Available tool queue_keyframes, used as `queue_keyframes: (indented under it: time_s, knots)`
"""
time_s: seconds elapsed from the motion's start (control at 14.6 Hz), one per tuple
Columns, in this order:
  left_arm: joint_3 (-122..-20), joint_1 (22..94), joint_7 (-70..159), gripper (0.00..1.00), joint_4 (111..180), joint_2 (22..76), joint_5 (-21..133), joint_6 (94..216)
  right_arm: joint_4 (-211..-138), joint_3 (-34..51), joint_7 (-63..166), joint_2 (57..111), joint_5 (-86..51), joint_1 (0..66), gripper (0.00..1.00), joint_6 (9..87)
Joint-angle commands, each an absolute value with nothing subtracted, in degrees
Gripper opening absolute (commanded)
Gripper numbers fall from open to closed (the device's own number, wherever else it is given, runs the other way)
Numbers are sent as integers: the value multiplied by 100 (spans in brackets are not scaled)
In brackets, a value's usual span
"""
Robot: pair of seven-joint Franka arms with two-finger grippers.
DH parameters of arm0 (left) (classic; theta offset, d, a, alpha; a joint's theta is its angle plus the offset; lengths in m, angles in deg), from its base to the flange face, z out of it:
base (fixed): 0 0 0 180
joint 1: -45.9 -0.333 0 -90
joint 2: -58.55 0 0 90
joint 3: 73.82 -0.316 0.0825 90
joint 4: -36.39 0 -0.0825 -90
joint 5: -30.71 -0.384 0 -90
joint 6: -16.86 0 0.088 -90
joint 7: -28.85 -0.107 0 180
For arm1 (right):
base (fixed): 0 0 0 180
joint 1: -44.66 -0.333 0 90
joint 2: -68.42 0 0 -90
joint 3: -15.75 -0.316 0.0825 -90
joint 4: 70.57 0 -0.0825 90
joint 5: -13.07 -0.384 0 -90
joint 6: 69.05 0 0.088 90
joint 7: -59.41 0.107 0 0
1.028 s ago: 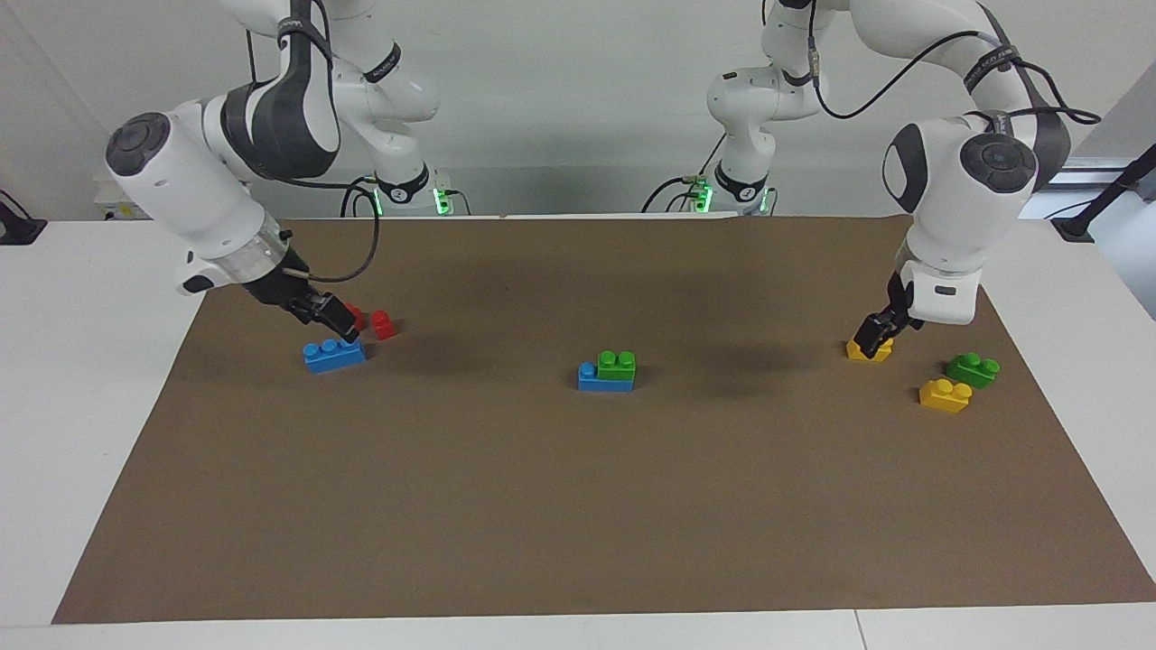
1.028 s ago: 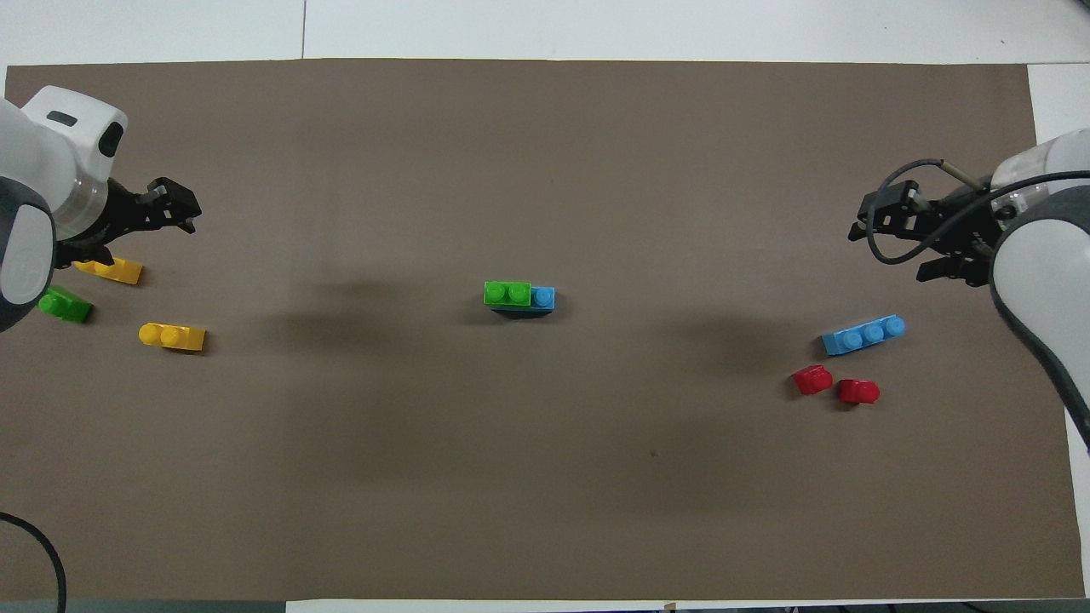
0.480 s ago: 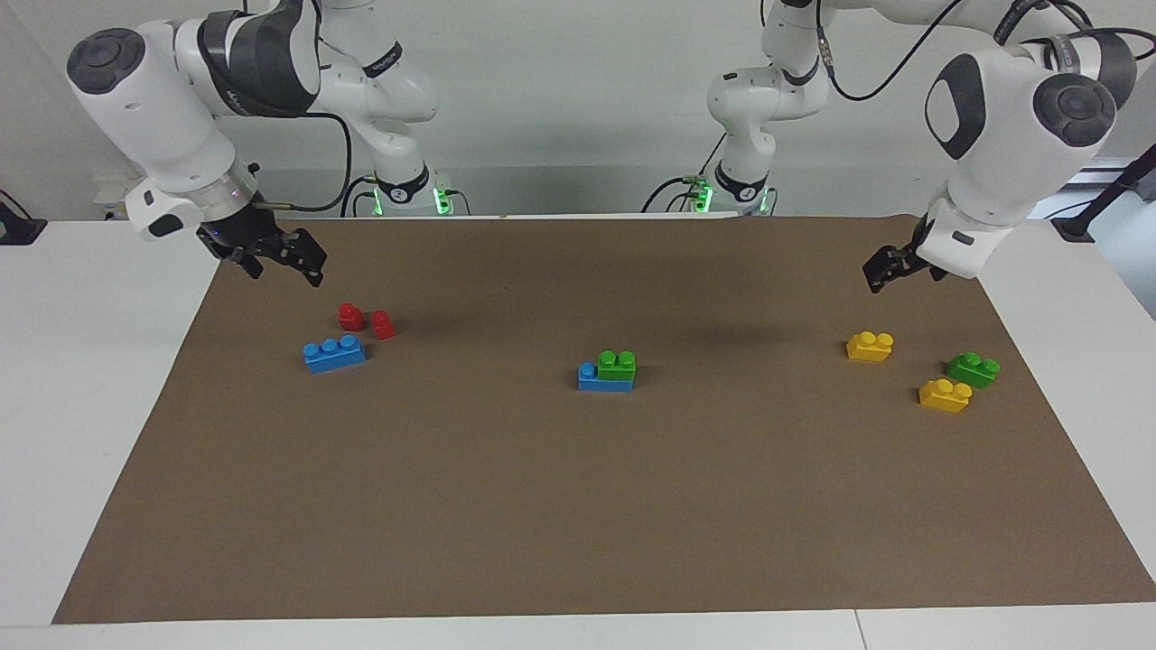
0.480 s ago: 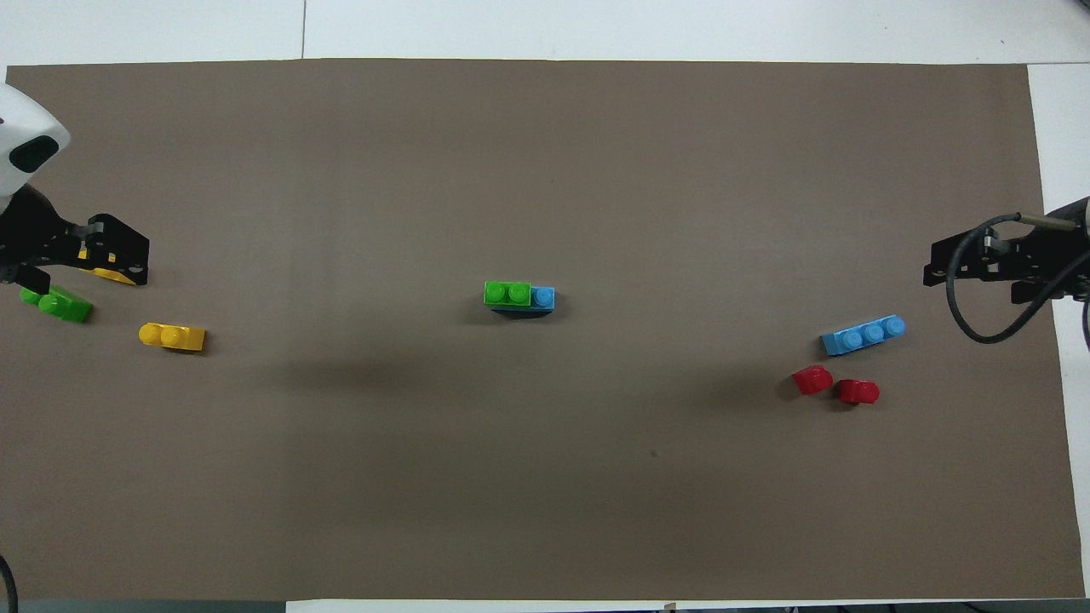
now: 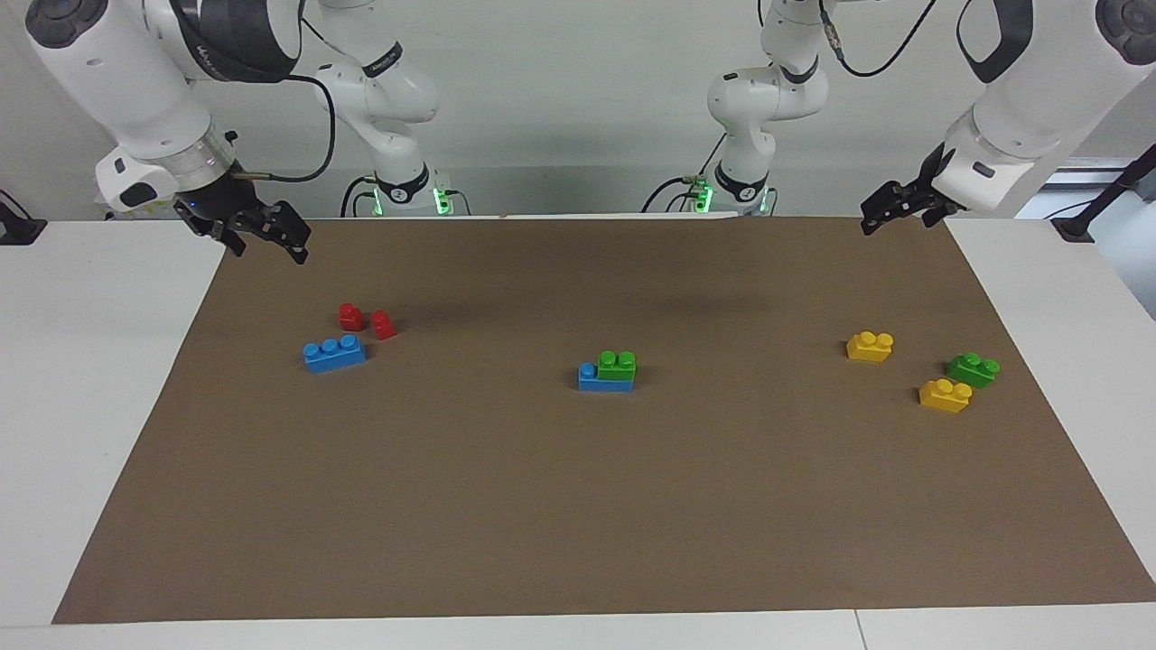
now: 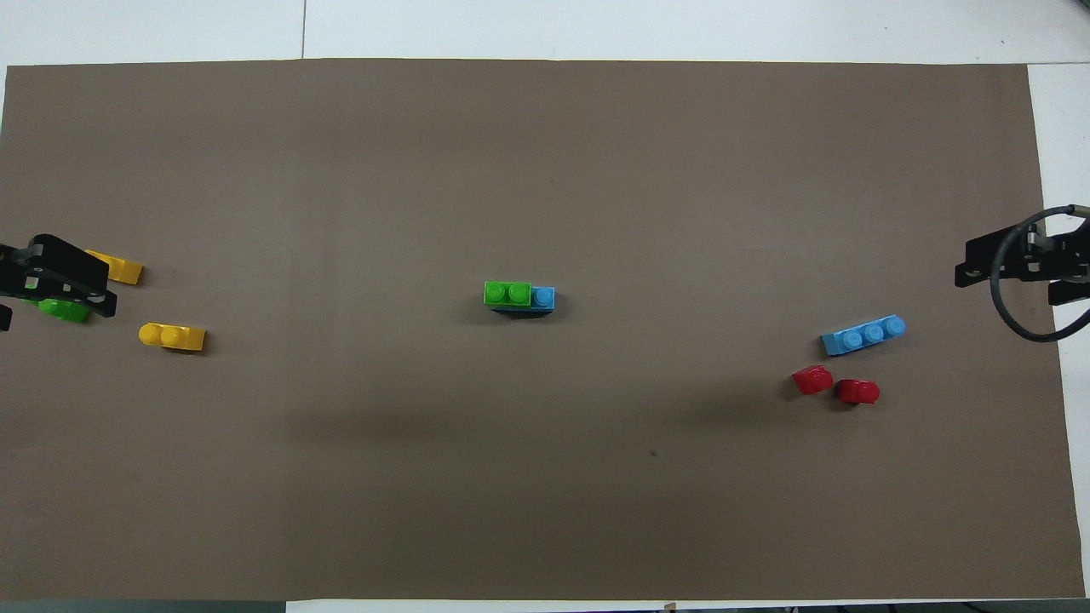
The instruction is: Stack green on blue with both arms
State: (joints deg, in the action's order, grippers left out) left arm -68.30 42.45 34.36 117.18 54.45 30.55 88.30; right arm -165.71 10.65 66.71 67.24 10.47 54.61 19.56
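At the middle of the mat a green brick (image 5: 617,364) sits on one end of a blue brick (image 5: 603,383), leaving one blue stud bare. A second blue brick (image 5: 334,353) lies loose toward the right arm's end. A second green brick (image 5: 973,369) lies loose toward the left arm's end, partly covered in the overhead view by the raised left gripper (image 6: 58,288). My right gripper (image 5: 269,244) hangs open and empty over the mat's edge at its own end. My left gripper (image 5: 878,218) hangs open and empty above the mat's edge at its own end.
Two red single-stud blocks (image 5: 350,316) (image 5: 384,324) stand just nearer to the robots than the loose blue brick. Two yellow bricks (image 5: 870,346) (image 5: 945,395) lie beside the loose green one. The brown mat (image 5: 578,506) covers most of the white table.
Both grippers have risen higher above the mat at the two ends and pulled back toward the robots and outward. Both stay open and empty. No brick has moved.
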Motion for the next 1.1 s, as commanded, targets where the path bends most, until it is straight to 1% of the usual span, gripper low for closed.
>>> queue_keyframes:
  time_s: [0.0, 0.27, 0.41, 0.69, 1.03]
  knots:
    - [-6793, 4186, 3692, 100, 12400, 6012, 3168, 9138, -16400, 995, 6556, 6851, 1210, 5564, 100, 1849]
    - [-6793, 4230, 3720, 100, 12981, 6391, 3168, 9605, -16357, 977, 6512, 6868, 1368, 5555, 100, 1902]
    - [-6793, 4230, 3711, 100, 13140, 6453, 3168, 9885, -16163, 986, 6285, 6955, 1377, 5503, 100, 1893]
    - [-6784, 4238, 3615, 100, 13105, 6427, 3159, 10185, -16110, 977, 5801, 6991, 1474, 5512, 100, 1902]
    - [-6793, 4221, 3211, 100, 13079, 6400, 3159, 10221, -16119, 977, 5572, 7000, 1474, 5503, 100, 1911]
